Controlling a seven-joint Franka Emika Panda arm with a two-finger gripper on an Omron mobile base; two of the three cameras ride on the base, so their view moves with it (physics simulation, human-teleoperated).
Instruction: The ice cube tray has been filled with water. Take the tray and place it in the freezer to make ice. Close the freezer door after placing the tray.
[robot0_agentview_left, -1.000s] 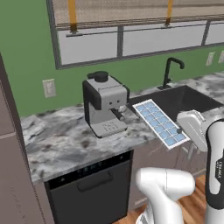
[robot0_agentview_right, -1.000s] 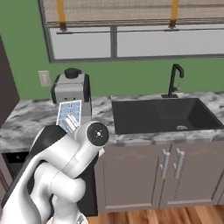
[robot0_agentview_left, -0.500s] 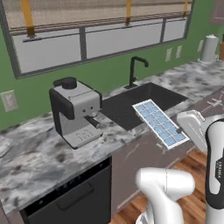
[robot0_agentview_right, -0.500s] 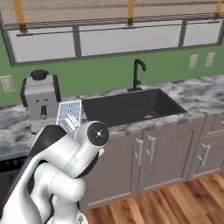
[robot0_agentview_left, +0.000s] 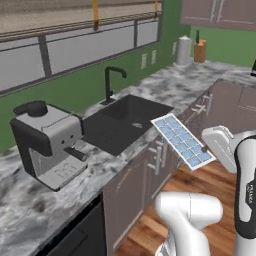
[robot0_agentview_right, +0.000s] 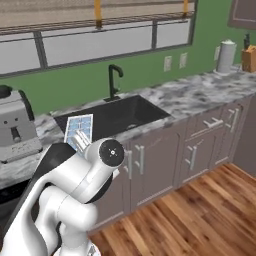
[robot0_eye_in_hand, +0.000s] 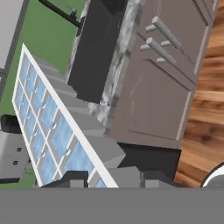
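Ice cube tray (robot0_agentview_left: 183, 142), clamped at its 5 o'clock end by the gripper (robot0_eye_in_hand: 107, 178): to be carried level so the water (robot0_eye_in_hand: 61, 133) is not spilled.

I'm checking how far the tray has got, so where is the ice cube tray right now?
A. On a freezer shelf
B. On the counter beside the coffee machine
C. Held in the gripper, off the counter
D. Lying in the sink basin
C: the ice cube tray hangs in the air in front of the cabinets, one end clamped in the gripper.
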